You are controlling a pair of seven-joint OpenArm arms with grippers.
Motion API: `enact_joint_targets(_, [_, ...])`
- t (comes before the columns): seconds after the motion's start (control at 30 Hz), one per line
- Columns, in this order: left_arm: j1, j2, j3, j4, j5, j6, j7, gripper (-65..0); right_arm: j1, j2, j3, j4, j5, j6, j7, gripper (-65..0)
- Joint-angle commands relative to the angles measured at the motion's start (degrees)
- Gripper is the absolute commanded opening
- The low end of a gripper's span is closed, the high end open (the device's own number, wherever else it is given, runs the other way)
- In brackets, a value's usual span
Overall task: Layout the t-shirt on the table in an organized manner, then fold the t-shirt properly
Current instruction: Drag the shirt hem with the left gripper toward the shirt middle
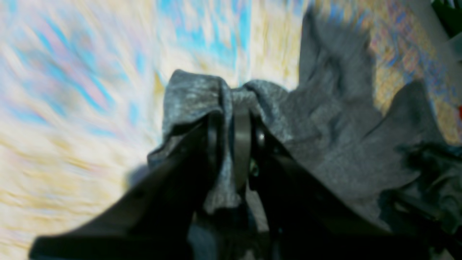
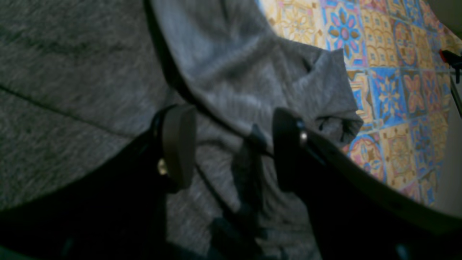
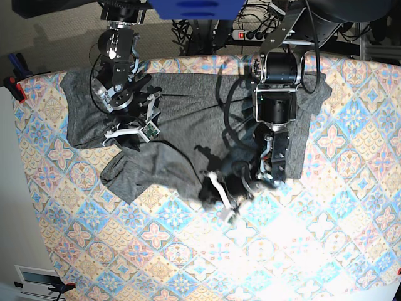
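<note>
Two arms: both over the t-shirt (image 3: 188, 119), one at each side of the base view.
Garment: heathered dark-grey t-shirt, plain, spread across the far half of the table (image 3: 326, 238), rumpled and not flat.
Garment, lower edge: a bunched fold is drawn toward the middle of the table, near the left gripper (image 3: 216, 191).
Garment, sleeve: in the right wrist view a short sleeve (image 2: 325, 90) lies curled on the patterned cloth, its opening facing the table edge.
Surface: table covered by a cloth of diamond tiles in blue, pink, peach and cream floral motifs; bare cloth fills the near half of the base view.
Left gripper: jaws clenched on a pinch of the grey fabric; in the left wrist view the cloth (image 1: 223, 108) drapes over both fingertips (image 1: 241, 133) and hangs down between them.
Left wrist view, quality: background heavily blurred, only the tile colours can be made out.
Right gripper (image 2: 231, 144): jaws standing wide apart, released; grey fabric lies beneath and between the two pads (image 2: 178, 141), with a seam or fold line running through the gap.
Right gripper, contact: whether the pads touch the fabric cannot be told.
Right gripper, position: over the shirt's upper part, left of the middle of the base view (image 3: 135, 125).
Clamps: red-tipped clamps (image 3: 15, 88) sit at the table's left edge.
</note>
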Motion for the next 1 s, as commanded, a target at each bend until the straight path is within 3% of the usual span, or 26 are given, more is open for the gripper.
enact_joint_targets(0.0, [-1.07, 0.33, 0.19, 3.57, -1.11, -0.45, 0.16, -62.0, 0.90, 0.02, -0.04, 0.96, 0.69, -0.53, 1.28, -33.0])
enact_joint_targets(0.3, [7.02, -2.30, 3.89, 23.26, -1.11, -0.45, 10.01, -62.0, 1.07, 0.02, -0.04, 0.78, 0.69, -0.53, 1.28, -33.0])
enact_joint_targets(0.47, [12.29, -4.24, 3.45, 32.23, -1.11, -0.45, 10.45, -62.0, 1.07, 0.02, -0.04, -0.28, 0.69, -0.53, 1.28, -33.0])
enact_joint_targets(0.57, [15.98, -7.31, 3.97, 38.56, -1.11, -0.45, 10.45, -62.0, 1.07, 0.02, -0.04, -0.28, 0.69, -0.53, 1.28, -33.0])
enact_joint_targets(0.97, [18.36, -8.72, 6.35, 44.45, -1.28, -0.45, 10.45, -61.7, 1.07, 0.02, 0.05, -4.67, 0.96, -0.71, 1.28, -33.0])
